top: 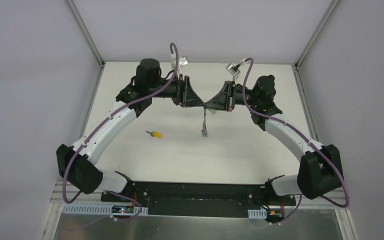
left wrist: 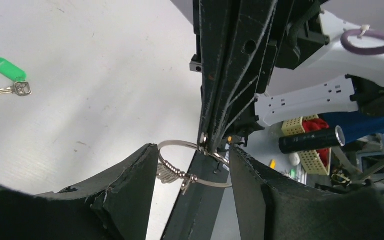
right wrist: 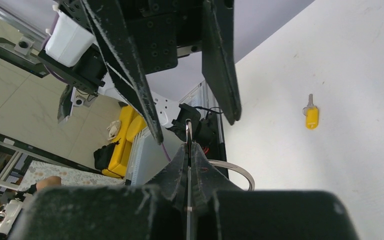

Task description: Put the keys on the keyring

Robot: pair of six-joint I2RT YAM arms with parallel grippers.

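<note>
The keyring (left wrist: 180, 146) hangs above the mid table, where both grippers meet. My right gripper (right wrist: 188, 145) is shut on its rim, and an arc of the ring (right wrist: 242, 172) shows beside the pads. My left gripper (left wrist: 191, 150) is open, its jaws on either side of the ring, with the fan of small silver keys (left wrist: 167, 172) next to its left finger. From above, those keys (top: 205, 131) dangle below the right gripper (top: 211, 104) and the left gripper (top: 203, 104). The yellow-headed key (top: 155, 134) (right wrist: 311, 116) lies flat on the table. The green-headed key (left wrist: 7, 70) also lies flat; the top view shows only part of it.
White table (top: 180, 160) with grey walls and metal corner posts (top: 87, 32). Both arms arch in from the sides. Past the table edge lie a black cylinder (left wrist: 312, 140) and a yellow perforated basket (left wrist: 312, 157).
</note>
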